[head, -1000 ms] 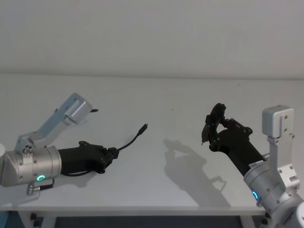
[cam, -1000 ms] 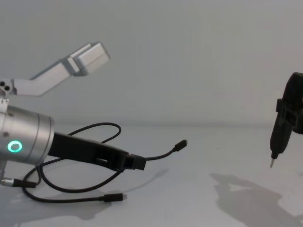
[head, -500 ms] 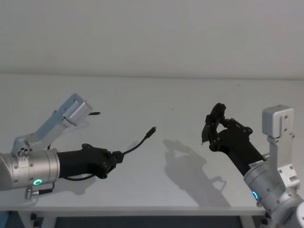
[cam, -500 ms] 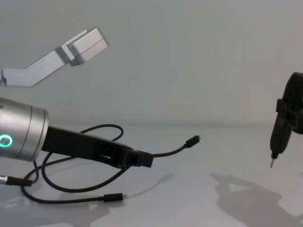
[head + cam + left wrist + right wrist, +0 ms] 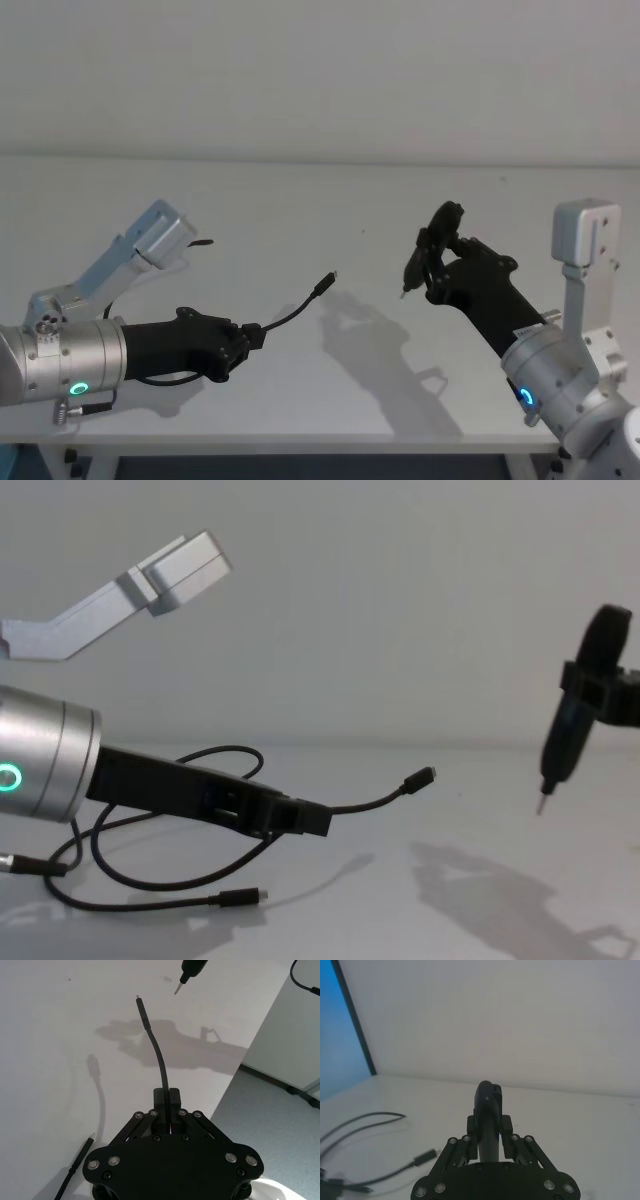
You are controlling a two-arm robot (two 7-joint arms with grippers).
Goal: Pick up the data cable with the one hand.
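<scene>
Our left gripper (image 5: 252, 336) stretches level above the bench (image 5: 300, 200), clamped on the black data cable (image 5: 296, 308), its plug end arcing forward; our right gripper (image 5: 437, 250) clamps a pen-like tool (image 5: 556, 750).

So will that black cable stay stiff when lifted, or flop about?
Probably semi-floppy: the short stretch of data cable past the left gripper holds a gentle arc in the air, while its loops behind droop to the table. Likely light: one narrow pinch carries it. The right gripper, shut on a pen-like tool, hovers apart.

Open table (image 5: 300, 215) between data cable (image 5: 291, 312) and pen-like tool (image 5: 414, 266).
</scene>
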